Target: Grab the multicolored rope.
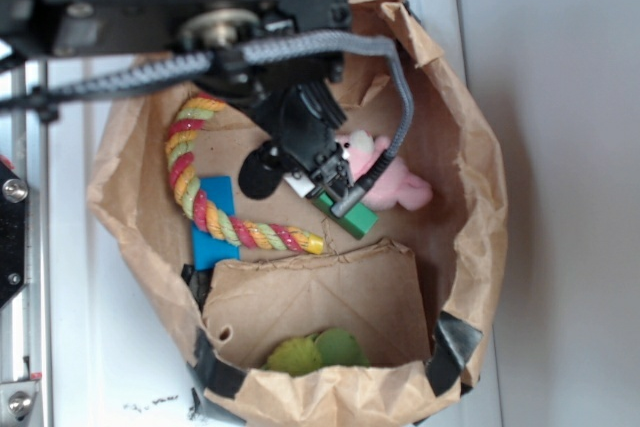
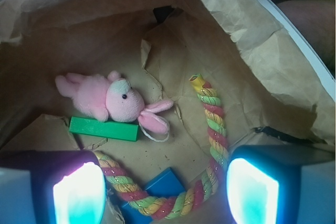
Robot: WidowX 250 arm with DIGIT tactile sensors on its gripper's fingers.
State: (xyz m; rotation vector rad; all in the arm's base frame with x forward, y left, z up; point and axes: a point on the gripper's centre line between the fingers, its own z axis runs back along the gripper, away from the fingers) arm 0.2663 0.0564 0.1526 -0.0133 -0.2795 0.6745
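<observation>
- Gripper point(image 2: 157, 192) fills the bottom corners of the wrist view, fingers point(image 2: 79, 192) glowing, spread wide, nothing between them
- Multicolored rope point(image 2: 210, 129) curves in a C from lower left up the right centre, crossing the gap between the pads
- Blue block point(image 2: 165, 184) sits under the rope's bend
- Pink plush bunny point(image 2: 113, 98) left of centre, its head touching the green block point(image 2: 104, 129)
- Brown paper bag point(image 2: 252, 35) walls everything in; its crumpled sides crowd close
- No readable writing anywhere
</observation>
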